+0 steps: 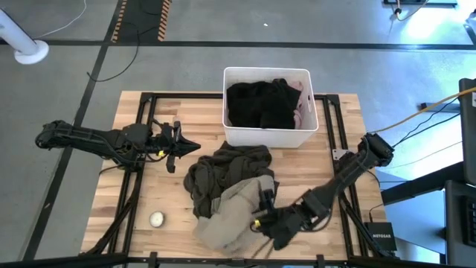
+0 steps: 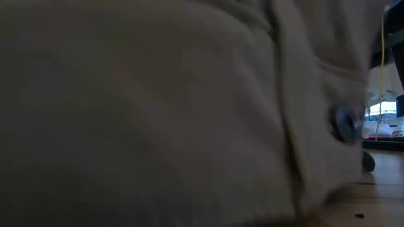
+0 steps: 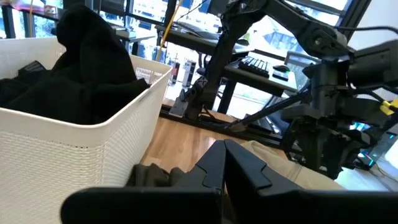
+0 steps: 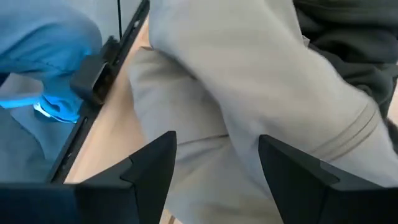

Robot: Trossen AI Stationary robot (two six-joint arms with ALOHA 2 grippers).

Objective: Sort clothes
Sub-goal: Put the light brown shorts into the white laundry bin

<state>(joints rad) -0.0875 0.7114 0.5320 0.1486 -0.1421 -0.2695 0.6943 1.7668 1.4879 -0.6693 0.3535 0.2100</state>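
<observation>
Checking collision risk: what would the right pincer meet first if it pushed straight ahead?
Most likely the khaki-beige garment: the open right pincer points right at its folds, seemingly very close, though depth is unclear.

- The tabletop (image 1: 149,201) is made of pale wooden planks with a smooth finish, framed by dark matt metal bars.
- The bin (image 1: 266,132) is seen as white plastic, moulded with a fine woven texture.
- The khaki-beige garment (image 1: 230,216) is shown as smooth matt cloth with stitched seams.
- The dark olive-brown garment (image 1: 223,171) and black garment (image 1: 260,104) are soft, matt, crumpled cloth.
- The right hand (image 4: 214,163) has matt black fingers, seemingly plastic.
</observation>
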